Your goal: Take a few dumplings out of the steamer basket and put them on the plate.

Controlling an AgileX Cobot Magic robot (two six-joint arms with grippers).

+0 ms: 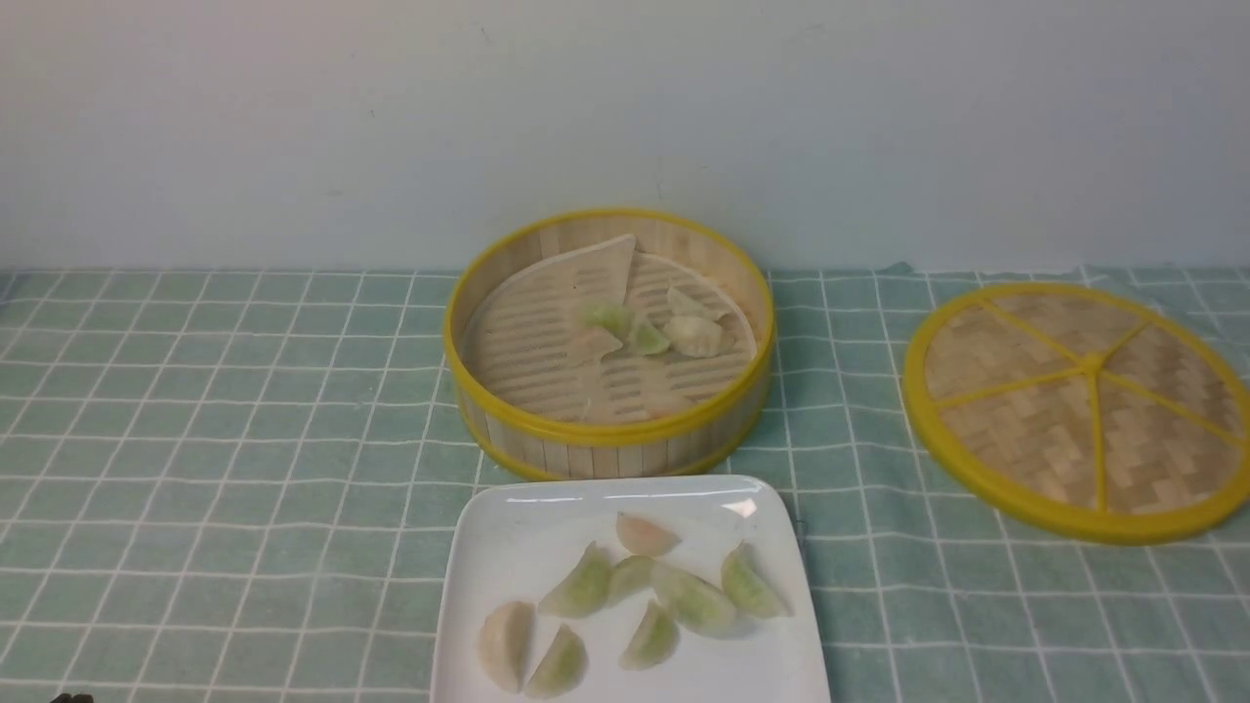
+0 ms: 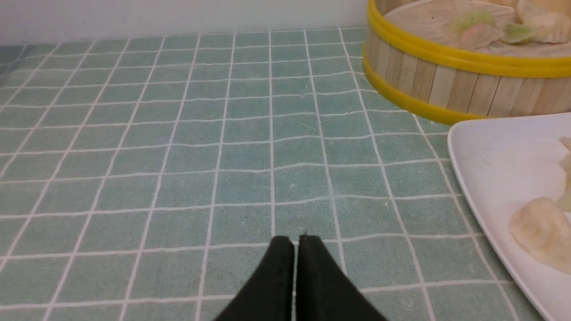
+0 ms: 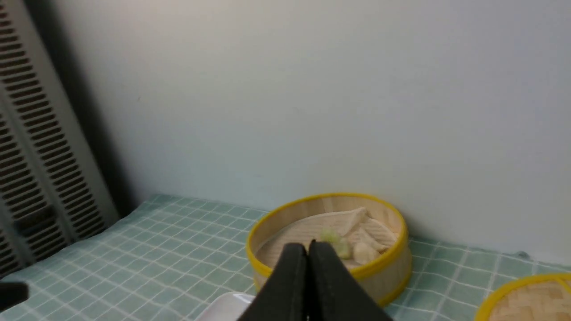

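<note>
On the bench with its green checked cloth (image 1: pixel 244 439), the steamer basket (image 1: pixel 608 434) stood near the wall, and the plate (image 1: pixel 508 532) sat just in front of it. Some dumplings (image 1: pixel 645 332) lay in the basket, and more dumplings (image 1: pixel 635 605) lay on the plate, maybe eight, though the view was a bit blurry. A flat woven lid (image 1: pixel 1079 410) lay off to the right.

The left hand (image 2: pixel 294 243) was pressed together with nothing in it, low over the cloth beside the plate. The right hand (image 3: pixel 308 249) was pressed together too, holding nothing, higher up and pointing toward the basket.

What could go wrong? A hand would have to spread before it reached in. The dumplings looked soft and slippery, so a hard pinch could squash one. The ones in the basket lay close together, so two might stick.

Only the front view showed most of the plate and lid. Only the wrist views showed the hands.
</note>
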